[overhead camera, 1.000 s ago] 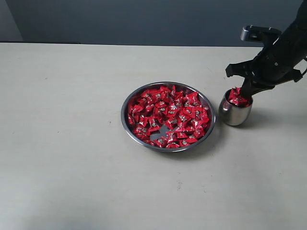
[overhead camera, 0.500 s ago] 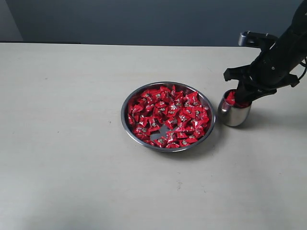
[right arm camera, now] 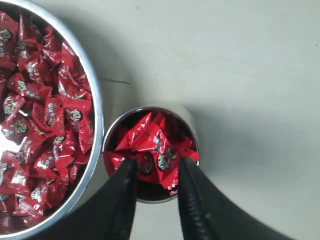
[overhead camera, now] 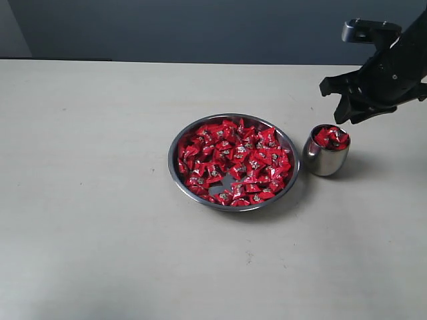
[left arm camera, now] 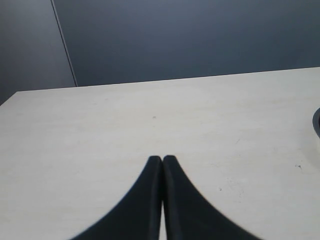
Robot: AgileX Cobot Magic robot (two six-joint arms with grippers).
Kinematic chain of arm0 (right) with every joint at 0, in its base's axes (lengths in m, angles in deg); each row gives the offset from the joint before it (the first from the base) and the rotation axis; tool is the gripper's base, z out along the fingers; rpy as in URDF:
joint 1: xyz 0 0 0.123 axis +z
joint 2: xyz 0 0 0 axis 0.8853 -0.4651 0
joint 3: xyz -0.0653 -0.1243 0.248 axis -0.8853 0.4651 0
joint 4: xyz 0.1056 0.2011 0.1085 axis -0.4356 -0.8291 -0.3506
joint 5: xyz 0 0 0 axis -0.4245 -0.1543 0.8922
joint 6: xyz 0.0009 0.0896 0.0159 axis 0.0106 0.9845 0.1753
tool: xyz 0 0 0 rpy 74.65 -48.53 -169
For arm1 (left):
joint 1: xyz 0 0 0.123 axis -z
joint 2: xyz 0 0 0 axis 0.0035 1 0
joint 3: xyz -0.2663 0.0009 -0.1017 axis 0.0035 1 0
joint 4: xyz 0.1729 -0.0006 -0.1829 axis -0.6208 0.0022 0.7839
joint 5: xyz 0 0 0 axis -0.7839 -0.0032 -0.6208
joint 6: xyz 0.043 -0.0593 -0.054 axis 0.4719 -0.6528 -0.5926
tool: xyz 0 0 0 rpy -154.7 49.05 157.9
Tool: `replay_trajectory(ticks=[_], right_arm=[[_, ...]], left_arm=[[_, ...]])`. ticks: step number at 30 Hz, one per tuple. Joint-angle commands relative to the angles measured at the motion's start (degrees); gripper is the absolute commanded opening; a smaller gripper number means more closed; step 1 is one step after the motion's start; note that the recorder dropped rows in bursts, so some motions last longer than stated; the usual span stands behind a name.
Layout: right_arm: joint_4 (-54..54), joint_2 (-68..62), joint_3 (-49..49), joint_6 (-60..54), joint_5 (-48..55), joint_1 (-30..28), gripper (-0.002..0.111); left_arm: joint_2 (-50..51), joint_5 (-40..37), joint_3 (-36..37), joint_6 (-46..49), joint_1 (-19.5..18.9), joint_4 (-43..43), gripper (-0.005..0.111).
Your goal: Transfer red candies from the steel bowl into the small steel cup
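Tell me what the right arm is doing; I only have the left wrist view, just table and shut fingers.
Observer: The right gripper hangs open above the cup, holding nothing.
Operator: Anything in the cup?
Observer: Yes, red candies, heaped about to its rim.
Operator: And the bowl?
Observer: The bowl sits close beside the cup, with many candies left and one bare patch of metal.

The steel bowl runs off the right wrist view's edge. The right jaws hide some rim of the small steel cup.
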State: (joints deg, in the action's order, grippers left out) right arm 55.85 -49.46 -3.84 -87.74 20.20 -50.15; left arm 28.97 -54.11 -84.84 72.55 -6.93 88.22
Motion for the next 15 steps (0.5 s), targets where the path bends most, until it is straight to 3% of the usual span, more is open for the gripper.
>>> replay_trajectory(ticks=[1,15], right_arm=[[0.7,2.02,0.11,-0.25,0.45,-0.37,0.028],[-1.22,10.83,0.11,-0.25,-0.8,-0.11,0.027]], left_arm=[[-0.27,0.25,-0.48,-0.1,-0.12,-0.11,0.0],[-0.27,0.48,-0.48,-0.1,-0.12,-0.11,0.0]])
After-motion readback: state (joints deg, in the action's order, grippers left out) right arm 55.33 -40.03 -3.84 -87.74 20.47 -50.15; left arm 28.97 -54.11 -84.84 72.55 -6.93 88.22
